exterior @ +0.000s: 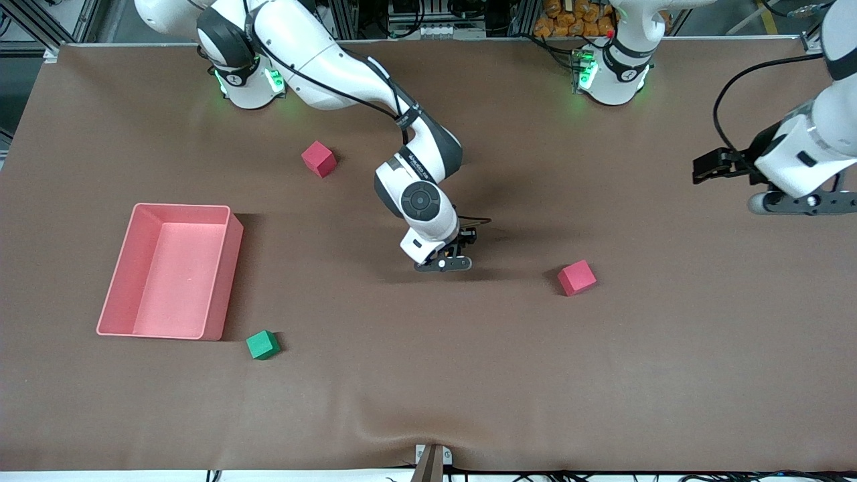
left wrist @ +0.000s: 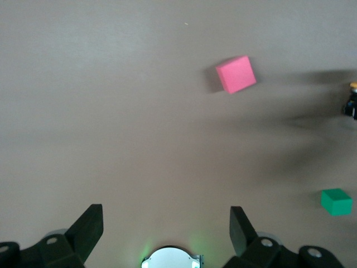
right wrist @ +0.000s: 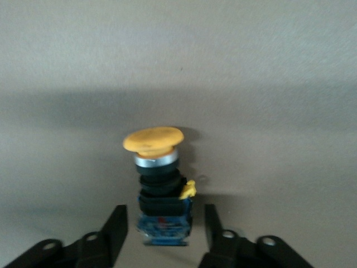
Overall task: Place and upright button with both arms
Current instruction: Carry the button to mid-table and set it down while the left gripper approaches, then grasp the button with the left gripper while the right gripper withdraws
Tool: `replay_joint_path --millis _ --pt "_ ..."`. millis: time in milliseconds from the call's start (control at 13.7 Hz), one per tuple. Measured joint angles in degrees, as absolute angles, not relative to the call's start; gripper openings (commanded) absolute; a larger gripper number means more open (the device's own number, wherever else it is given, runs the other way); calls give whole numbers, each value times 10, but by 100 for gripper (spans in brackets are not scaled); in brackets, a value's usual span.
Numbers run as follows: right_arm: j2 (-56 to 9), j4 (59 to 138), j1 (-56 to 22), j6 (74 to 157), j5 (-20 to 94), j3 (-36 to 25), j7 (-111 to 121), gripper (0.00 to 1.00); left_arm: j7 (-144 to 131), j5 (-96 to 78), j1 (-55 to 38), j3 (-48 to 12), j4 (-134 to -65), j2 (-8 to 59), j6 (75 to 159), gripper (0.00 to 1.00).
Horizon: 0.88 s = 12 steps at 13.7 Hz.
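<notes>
The button [right wrist: 159, 178] has a round orange cap, a black neck and a blue base. In the right wrist view its base sits between my right gripper's [right wrist: 164, 215] open fingers, with a gap on each side. The cap points away from the gripper. My right gripper [exterior: 445, 266] is low over the middle of the table and hides the button in the front view. The button also shows small in the left wrist view [left wrist: 352, 100], cap above body. My left gripper [left wrist: 165, 215] is open and empty, and is moving through the air over the left arm's end of the table [exterior: 800, 204].
A pink bin [exterior: 221, 268] stands toward the right arm's end, with a green cube [exterior: 262, 345] beside its corner nearest the front camera. One red cube [exterior: 319, 158] lies near the right arm's base. Another red cube [exterior: 576, 277] lies beside my right gripper, toward the left arm's end.
</notes>
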<state>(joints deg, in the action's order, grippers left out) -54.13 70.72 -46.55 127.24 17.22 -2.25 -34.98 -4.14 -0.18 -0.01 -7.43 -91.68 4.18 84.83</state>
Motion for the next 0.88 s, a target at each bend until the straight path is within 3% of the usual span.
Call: replay_joint_path --millis 293,585,878 --pt "-519 694 -442 1209 166 -36 -351 100 -83 -10 -69 -79 -902 111 856 100" --pt "-443 705 -362 1097 151 -50 -279 100 -139 -41 -125 -80 -868 195 858 100" --pt "-297 839 -282 1082 66 -55 -181 100 -213 -41 -193 -80 -794 295 911 100"
